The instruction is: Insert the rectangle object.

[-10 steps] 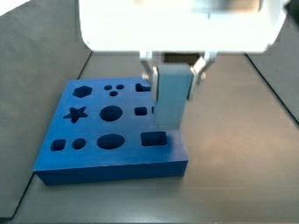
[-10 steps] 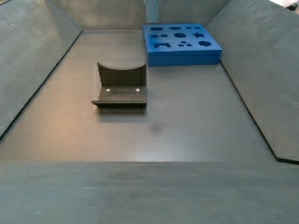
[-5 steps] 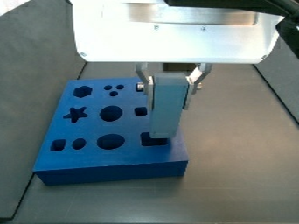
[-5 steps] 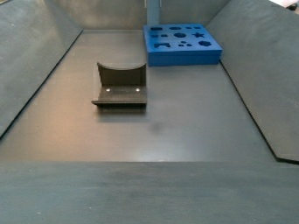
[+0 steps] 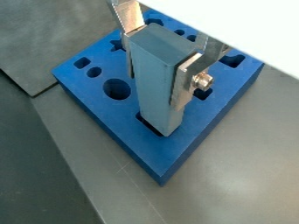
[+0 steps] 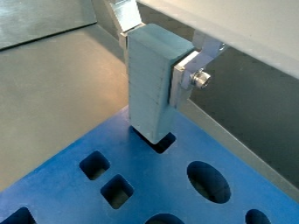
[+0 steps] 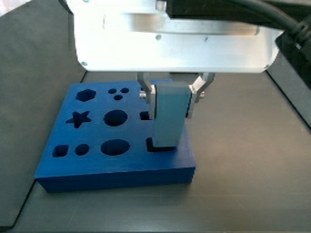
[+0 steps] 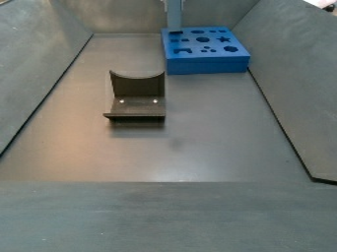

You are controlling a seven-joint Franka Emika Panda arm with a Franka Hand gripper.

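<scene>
My gripper [image 5: 162, 54] is shut on the rectangle object [image 5: 158, 83], a pale steel-blue block held upright. Both wrist views show it between the silver fingers [image 6: 187, 70]. Its lower end hovers just above the rectangular hole of the bright blue slab [image 5: 117, 114], not yet inserted. In a side view the block [image 7: 168, 114] hangs under the gripper [image 7: 170, 89], its foot just above the hole at the slab's [image 7: 109, 164] near right corner. In the far side view the slab [image 8: 204, 49] and the lower part of the block [image 8: 171, 15] show.
The slab has several other shaped holes, among them a star [image 7: 78, 118] and circles [image 7: 115, 146]. A dark olive-brown block with a U-shaped notch [image 8: 134, 96] stands mid-floor. Grey sloping walls [image 8: 39, 89] enclose the floor.
The gripper has lowered with the block; its foot has come down to just above the rectangular hole. The slab and the notched block have not moved.
</scene>
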